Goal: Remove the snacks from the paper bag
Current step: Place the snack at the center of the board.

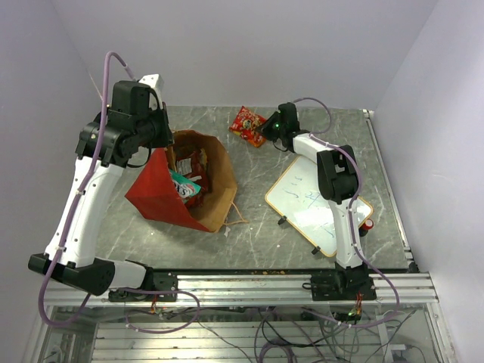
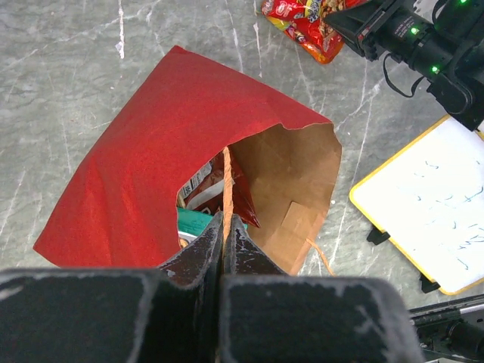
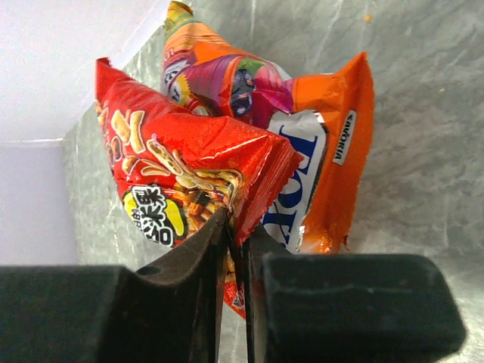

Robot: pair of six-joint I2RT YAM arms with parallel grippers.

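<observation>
Between the right jaws, a red snack packet (image 3: 181, 174) is pinched, an orange packet (image 3: 333, 151) just behind; the left jaws grip the paper bag (image 2: 151, 166) by its string handle (image 2: 225, 181).

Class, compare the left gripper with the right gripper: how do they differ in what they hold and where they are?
The left gripper pinches the thin string handle of the paper bag; the right gripper pinches the edge of a red snack packet. The left gripper is above the bag's open mouth; the right gripper is away from the bag, next to an orange packet on the table. The left is shut; the right is slightly open.
</observation>
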